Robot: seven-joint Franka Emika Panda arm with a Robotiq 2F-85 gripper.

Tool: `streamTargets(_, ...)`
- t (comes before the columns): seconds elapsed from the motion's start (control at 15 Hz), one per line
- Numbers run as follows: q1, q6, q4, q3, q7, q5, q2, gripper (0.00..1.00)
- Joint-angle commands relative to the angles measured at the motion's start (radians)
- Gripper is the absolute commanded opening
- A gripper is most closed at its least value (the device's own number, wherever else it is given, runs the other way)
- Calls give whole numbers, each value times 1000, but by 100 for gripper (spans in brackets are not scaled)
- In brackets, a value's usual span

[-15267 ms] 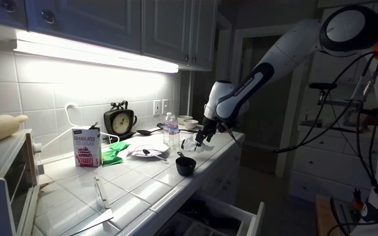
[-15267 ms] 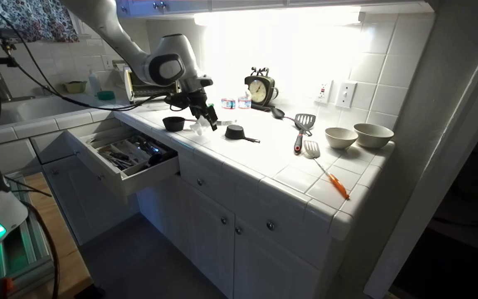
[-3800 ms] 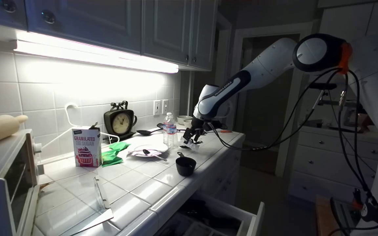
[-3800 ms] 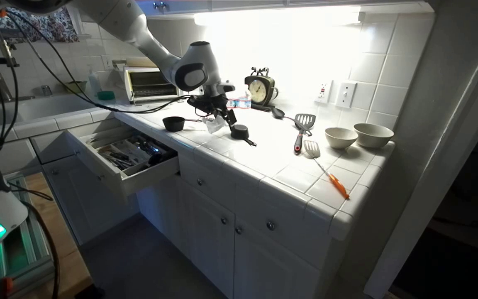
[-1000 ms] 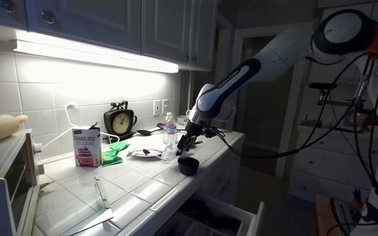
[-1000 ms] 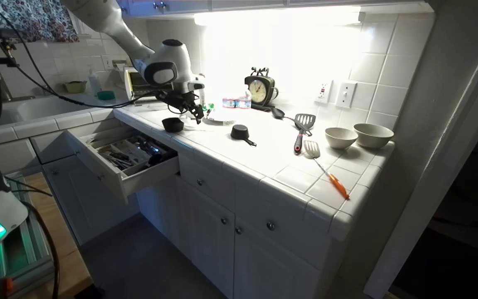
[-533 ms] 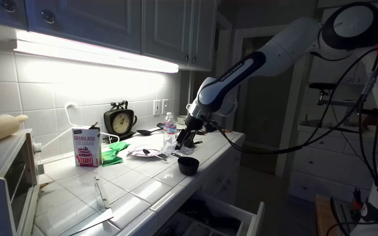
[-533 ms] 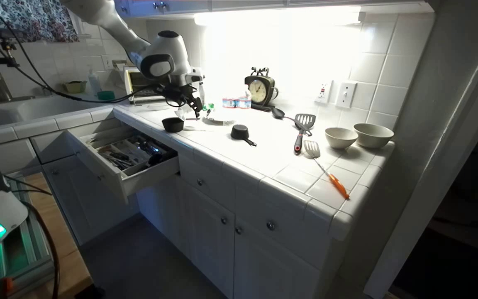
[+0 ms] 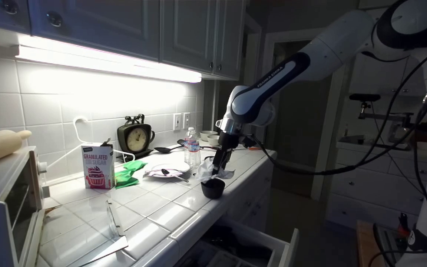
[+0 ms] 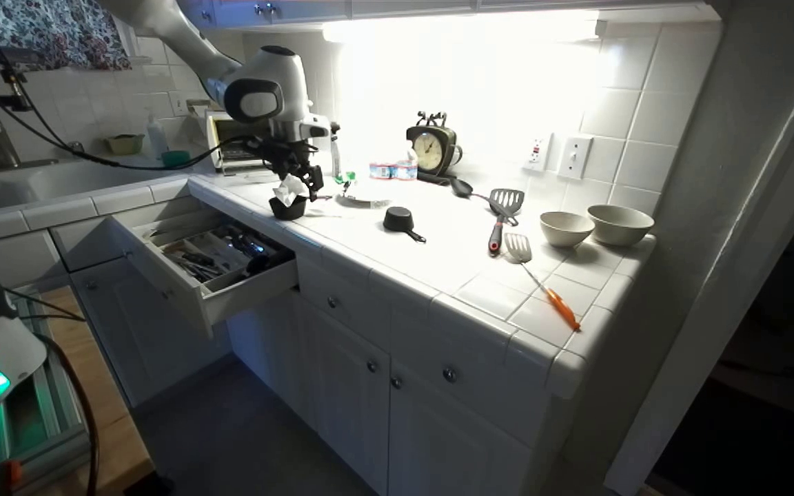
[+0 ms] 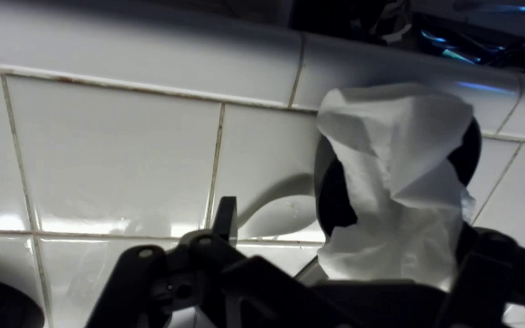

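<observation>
One white-tiled counter (image 10: 438, 269) runs underneath the gripper (image 11: 362, 228), and one pulled-out drawer (image 10: 252, 294) sits lower down near it. One toaster oven (image 9: 11, 204) is well off from it. The gripper itself has its jaws spread wide, with a clear gap beside one finger, so it isn't pinching anything. Also well apart from it: one retro clock (image 9: 137, 141), one granulated sugar box (image 9: 98, 167), one orange-handled spatula (image 10: 561, 306) and two bowls (image 10: 567, 235). Two water bottles (image 9: 193, 150) stand closer to it. Two black measuring cups (image 10: 288, 210) too: one mouth-up right by the fingertips, the other overturned near them. Smallest is one piece of crumpled white paper (image 11: 390, 150) between the fingers, covering most of the upright cup's mouth. Can't tell if it's touching a finger or just the cup.
</observation>
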Motion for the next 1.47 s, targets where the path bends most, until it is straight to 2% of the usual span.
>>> streamTargets(0.0, 45, -68, -26, -53, 15, -68, -23, 100)
streamTargets(0.4, 71, -58, -20, -65, 39, -60, -1, 100)
streamTargets(1.13, 141, -42, 25, -115, 249, -136, 65, 100)
streamTargets(1.4, 146, -10, 36, -115, 289, -119, 86, 100)
